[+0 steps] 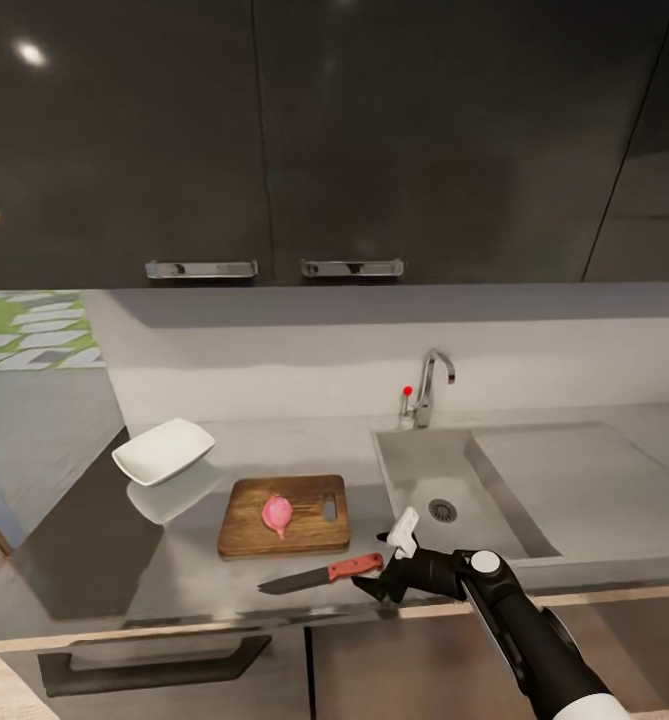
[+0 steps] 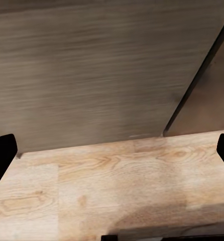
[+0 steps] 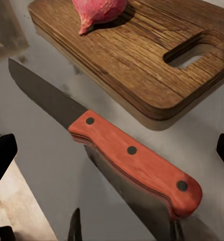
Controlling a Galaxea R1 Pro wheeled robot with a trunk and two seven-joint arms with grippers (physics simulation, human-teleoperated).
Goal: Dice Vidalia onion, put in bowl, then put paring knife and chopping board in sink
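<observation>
Currently right gripper (image 1: 392, 572) is spread wide, nothing pinched, hovering just off the butt of the paring knife (image 1: 321, 576); red handle points toward it, looks staged for a pickup. Onion (image 1: 276, 514) sits on the chopping board (image 1: 249, 525) just beyond the blade, so cutting is not yet done. Bowl (image 1: 164, 450) is further out, sink (image 1: 414, 475) alongside. Left gripper (image 2: 112, 150) also spread, facing floor. No readable labels.
</observation>
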